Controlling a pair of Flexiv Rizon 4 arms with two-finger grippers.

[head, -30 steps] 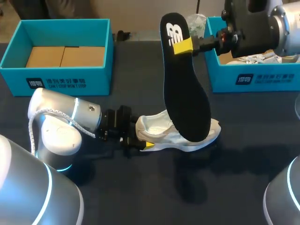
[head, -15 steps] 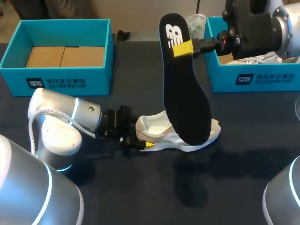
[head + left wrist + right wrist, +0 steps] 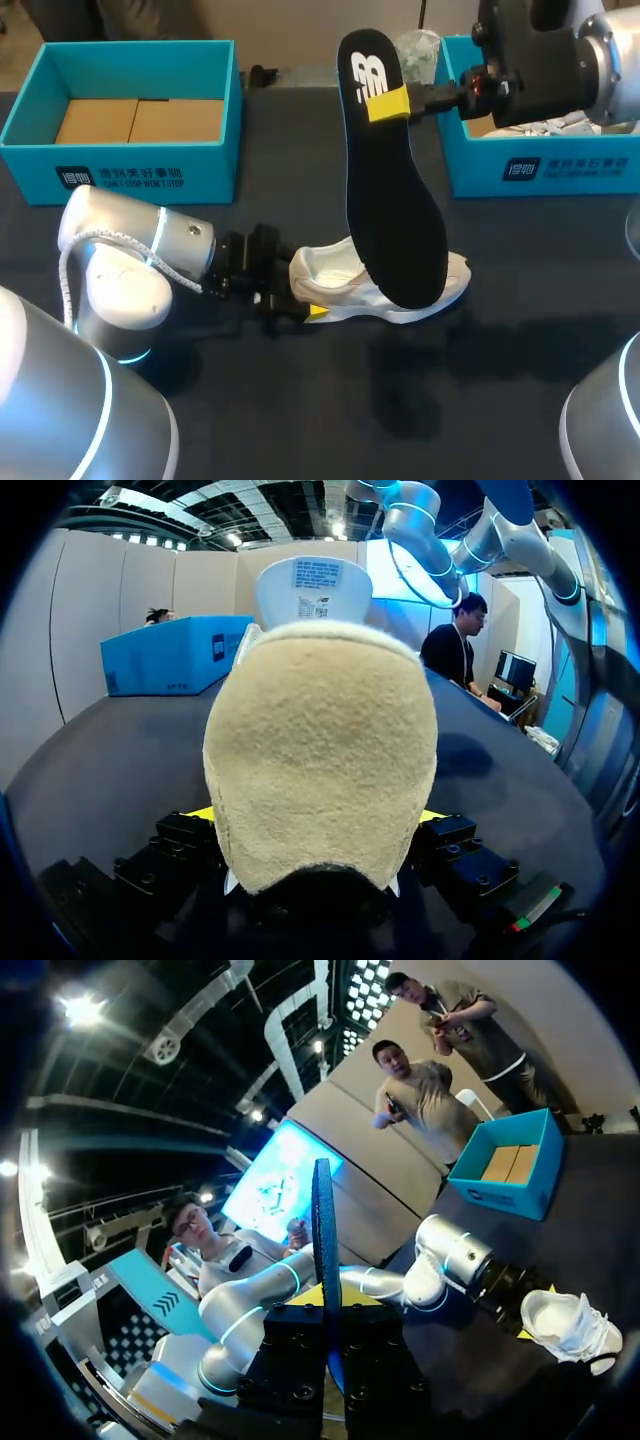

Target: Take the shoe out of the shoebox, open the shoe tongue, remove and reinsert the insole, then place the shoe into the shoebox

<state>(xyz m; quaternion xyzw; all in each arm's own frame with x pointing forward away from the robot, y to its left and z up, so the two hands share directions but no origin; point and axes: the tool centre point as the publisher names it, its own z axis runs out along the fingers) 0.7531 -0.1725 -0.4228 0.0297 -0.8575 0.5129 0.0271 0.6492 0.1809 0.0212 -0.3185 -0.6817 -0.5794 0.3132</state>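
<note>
The shoe (image 3: pixel 335 275) is out of its box and lies on the dark tabletop (image 3: pixel 480 380), near the middle. The left end effector (image 3: pixel 308 308) is clenched on the heel of the shoe, one finger on each side. In the left wrist view the tongue (image 3: pixel 313 585) stands up, so I think it is open.

The insole (image 3: pixel 395 210) is out too. The right end effector (image 3: pixel 388 102) is grasping it near the heel end and holds it up high. The toe end of the insole hangs down just over the shoe.

So three steps look done: shoe out, tongue open, insole out. What is left is to push the insole back in and then put the shoe into a box.

There are two blue boxes. The left box (image 3: pixel 120 170) is at the far left and the right box (image 3: pixel 560 165) is at the far right. Both are well apart from the shoe.

The insole has a white logo near its heel end. Each box has a dark patch and lines of print on its front. The tongue has a white label with small print.
</note>
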